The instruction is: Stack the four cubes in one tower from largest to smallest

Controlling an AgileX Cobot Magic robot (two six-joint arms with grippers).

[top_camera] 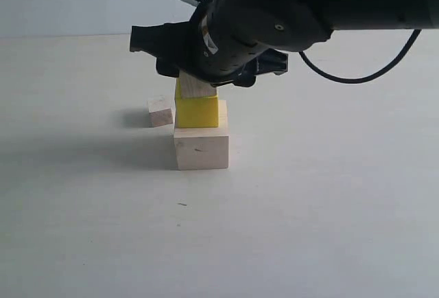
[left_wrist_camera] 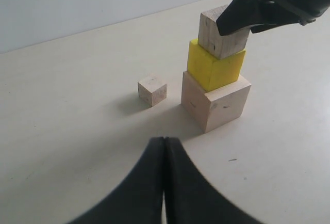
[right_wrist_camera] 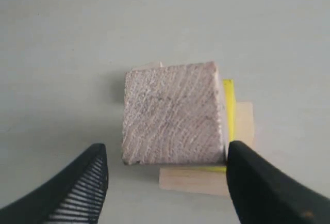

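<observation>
A column stands on the table: the large pale wood cube [top_camera: 201,148] at the bottom, the yellow cube [top_camera: 197,111] on it, and a small wood cube [top_camera: 197,86] on top, turned a little against the yellow one. My right gripper [top_camera: 212,71] hangs over the column, open, with its fingers on either side of the top cube [right_wrist_camera: 172,115]; one finger stands close against it, the other well apart. The smallest wood cube [top_camera: 160,112] lies on the table left of the column. My left gripper [left_wrist_camera: 164,140] is shut and empty, back from the column [left_wrist_camera: 216,100].
The table [top_camera: 329,202] is a plain pale surface with a pale wall behind. A black cable [top_camera: 357,78] loops from the right arm above the table.
</observation>
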